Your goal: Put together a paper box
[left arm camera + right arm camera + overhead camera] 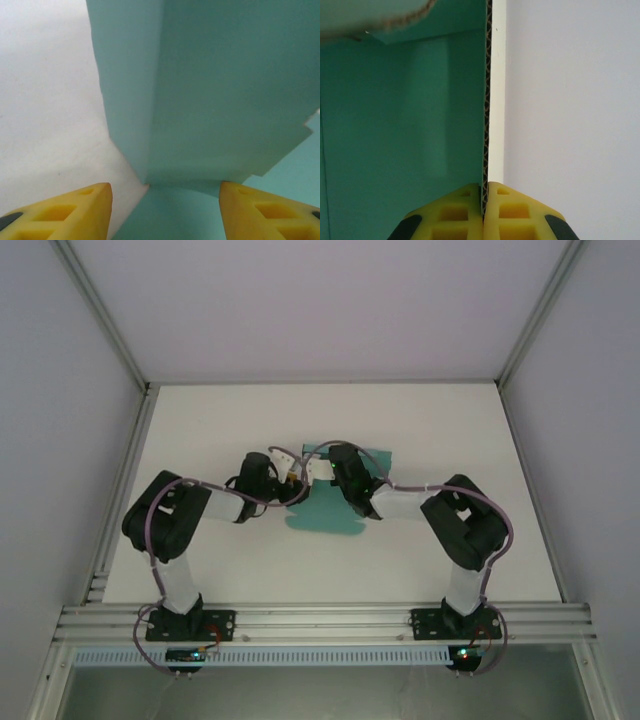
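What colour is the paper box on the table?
The paper box is teal, clearest in the left wrist view.

From above, the paper box (322, 512) lies near the middle of the worktop (200, 430), between my two arms. The left pincer (292, 476) sits at its left side. The right pincer (318, 470) is just beside that, over the box's far part. At the left wrist, a raised panel stands ahead of the parted fingers (75, 210). At the right wrist, a wall's edge is pinched, with box to its left and worktop to its right.

Probably a lab test cell — white table (230, 570), aluminium frame rails (320, 618), plain walls (320, 300)
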`<state>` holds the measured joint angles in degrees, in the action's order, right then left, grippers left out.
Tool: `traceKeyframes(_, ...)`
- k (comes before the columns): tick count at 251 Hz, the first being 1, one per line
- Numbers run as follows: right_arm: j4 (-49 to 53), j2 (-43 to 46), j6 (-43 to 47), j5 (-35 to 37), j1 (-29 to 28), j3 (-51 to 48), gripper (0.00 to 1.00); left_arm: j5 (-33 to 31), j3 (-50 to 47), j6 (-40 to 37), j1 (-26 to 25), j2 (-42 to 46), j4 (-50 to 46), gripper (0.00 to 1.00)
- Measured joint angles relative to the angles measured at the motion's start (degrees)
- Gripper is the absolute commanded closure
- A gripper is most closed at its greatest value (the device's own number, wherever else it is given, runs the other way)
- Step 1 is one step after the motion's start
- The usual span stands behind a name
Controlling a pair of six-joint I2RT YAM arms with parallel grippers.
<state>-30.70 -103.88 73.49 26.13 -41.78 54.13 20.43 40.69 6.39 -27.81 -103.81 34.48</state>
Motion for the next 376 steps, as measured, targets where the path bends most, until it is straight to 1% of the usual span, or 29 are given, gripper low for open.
traceKeyframes(40,-3.6,0.2,3.9,0.0,-0.1,-0.4,1.0,-1.2,-1.5,-0.2,0.5,3.1,0.2,0.4)
traceKeyframes(72,-6.3,0.4,4.5,-0.2,-0.3,-1.3,1.0,-1.8,-2.4,-0.5,1.7,4.6,0.2,0.37)
traceKeyframes(100,-10.6,0.3,4.9,-0.6,-0.4,-3.6,1.0,-2.0,-2.6,-1.0,2.6,4.7,-0.1,0.33)
traceKeyframes(121,-13.6,-0.3,5.5,-0.6,-0.4,-5.2,1.0,-2.0,-2.7,-1.2,3.1,4.7,-0.5,0.32)
traceKeyframes(183,-20.6,-3.6,7.9,-0.6,-0.5,-7.6,1.0,-1.7,-3.6,-3.0,4.1,6.2,-3.9,0.31)
traceKeyframes(202,-21.4,-3.8,8.0,-0.6,-0.5,-7.6,1.0,-1.6,-3.6,-4.1,4.7,7.0,-5.4,0.29)
traceKeyframes(218,-21.7,-3.8,8.0,-0.6,-0.6,-7.6,1.0,-1.6,-3.6,-4.8,5.4,7.7,-6.5,0.29)
traceKeyframes(250,-21.8,-3.8,8.0,-0.6,-0.8,-7.6,1.0,0.2,-3.1,-6.5,6.6,7.8,-8.6,0.3)
traceKeyframes(286,-22.0,-3.8,8.0,-0.4,-1.0,-7.6,1.0,4.2,1.3,-7.9,6.8,6.2,-11.2,0.3)
traceKeyframes(328,-21.4,-3.9,8.0,-0.8,-1.6,-7.6,1.0,8.9,6.8,-8.5,6.7,3.1,-10.5,0.35)
traceKeyframes(350,-21.1,-3.9,7.9,-0.5,-1.5,-7.5,1.0,10.1,9.0,-8.9,6.1,0.8,-10.8,0.36)
traceKeyframes(376,-20.7,-3.9,7.3,0.0,-1.4,-7.4,1.0,9.7,9.4,-8.9,5.3,0.2,-10.8,0.36)
